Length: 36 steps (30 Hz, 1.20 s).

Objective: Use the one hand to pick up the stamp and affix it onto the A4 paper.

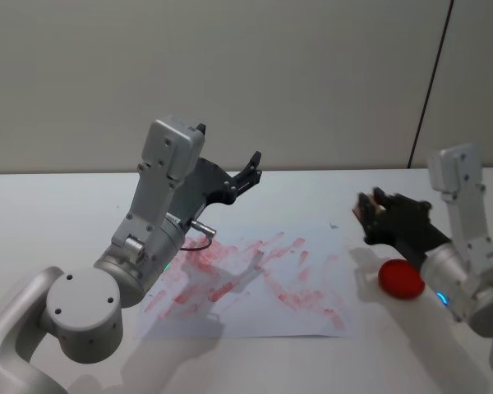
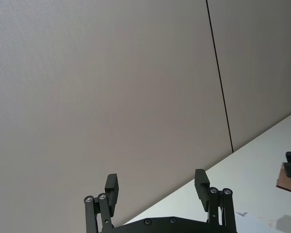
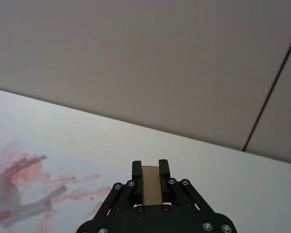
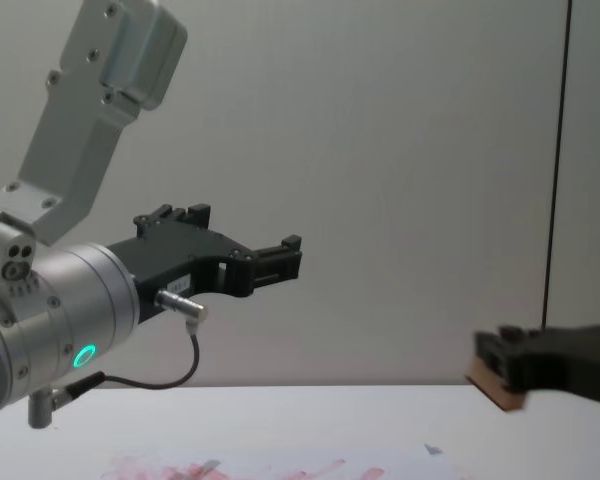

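Stamp [image 3: 152, 185]: pinched between the jaws of the right gripper [image 3: 151, 167] and held in the air to the right of the paper [image 1: 312, 320]. It touches neither the sheet nor the worktop [image 1: 66, 213].

Risks, as judged:
- The grip bears on two narrow sides only. Smooth wood against flat black jaws may slide or twist once pressed down.
- If the stamp lands tilted, the print likely comes out partial or smeared.
- The sheet lies loose, so a dragging stamp could shift or wrinkle it.
- The left gripper [image 1: 228, 144], jaws spread and empty, hangs raised over the sheet's left part. A long leftward reach could crowd it.
- A red disc [image 1: 400, 279] sits just beside the right arm, where a low swing could knock it.

Materials:
- Stamp: light-brown wood, a matte rectangular block about as wide as the jaws.
- Paper: thin, flat and white, streaked red-pink, with a small grey speck by its far right corner.
- Disc: round, bright red.
- Worktop: smooth, plain white.
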{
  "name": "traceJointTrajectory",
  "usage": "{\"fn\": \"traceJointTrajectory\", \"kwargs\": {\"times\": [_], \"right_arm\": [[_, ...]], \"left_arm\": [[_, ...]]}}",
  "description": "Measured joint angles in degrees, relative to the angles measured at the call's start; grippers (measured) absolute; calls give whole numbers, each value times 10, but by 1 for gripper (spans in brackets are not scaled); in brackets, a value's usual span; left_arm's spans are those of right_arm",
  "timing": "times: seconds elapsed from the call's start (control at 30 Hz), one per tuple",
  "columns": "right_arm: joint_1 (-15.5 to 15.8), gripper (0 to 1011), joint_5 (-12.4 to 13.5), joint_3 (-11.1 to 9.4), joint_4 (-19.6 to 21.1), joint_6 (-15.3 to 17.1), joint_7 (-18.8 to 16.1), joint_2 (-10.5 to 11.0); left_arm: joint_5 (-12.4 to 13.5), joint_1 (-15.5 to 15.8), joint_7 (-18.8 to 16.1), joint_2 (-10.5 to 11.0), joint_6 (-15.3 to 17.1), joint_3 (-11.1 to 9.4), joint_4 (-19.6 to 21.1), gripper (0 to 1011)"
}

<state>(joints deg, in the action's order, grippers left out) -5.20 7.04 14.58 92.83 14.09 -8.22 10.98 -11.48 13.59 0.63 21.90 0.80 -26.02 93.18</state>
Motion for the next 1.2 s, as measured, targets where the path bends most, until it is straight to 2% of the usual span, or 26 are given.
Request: {"fn": "traceJointTrajectory", "kwargs": {"times": [0.43, 0.73, 0.77, 1.0, 1.2], "right_arm": [[-43, 195, -10, 22, -36, -6, -86, -30], [-82, 195, -55, 46, -111, 8, -157, -54], [-82, 195, -55, 46, -111, 8, -157, -54], [-113, 194, -97, 65, -187, 13, -195, -74], [-129, 194, -114, 73, -222, 11, -207, -83]], "left_arm": [[0, 0, 0, 0, 0, 0, 0, 1001], [0, 0, 0, 0, 0, 0, 0, 1001], [0, 0, 0, 0, 0, 0, 0, 1001], [0, 0, 0, 0, 0, 0, 0, 1002], [0, 0, 0, 0, 0, 0, 0, 1001]]}}
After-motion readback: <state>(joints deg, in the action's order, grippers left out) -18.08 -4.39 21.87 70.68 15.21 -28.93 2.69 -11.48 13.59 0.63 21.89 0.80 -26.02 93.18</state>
